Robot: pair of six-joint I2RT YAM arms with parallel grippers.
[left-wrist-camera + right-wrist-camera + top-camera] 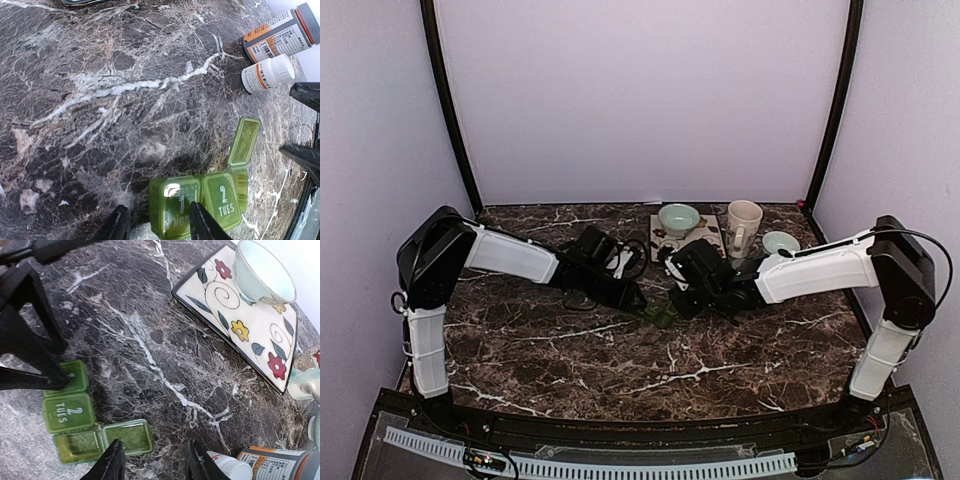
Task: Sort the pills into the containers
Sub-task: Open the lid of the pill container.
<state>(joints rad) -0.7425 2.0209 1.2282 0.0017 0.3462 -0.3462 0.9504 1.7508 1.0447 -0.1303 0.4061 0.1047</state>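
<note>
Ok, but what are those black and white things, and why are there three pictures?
They are two robot arms bolted to a marble table. One picture looks down from above; the other two come from a camera on each wrist, so you see its fingers. On the table: a green pill organiser with one lid open, a dark pill bottle and a white bottle, a flowered tray carrying a bowl, and a mug. The left gripper straddles the organiser's end; the right gripper is open and empty.
</note>
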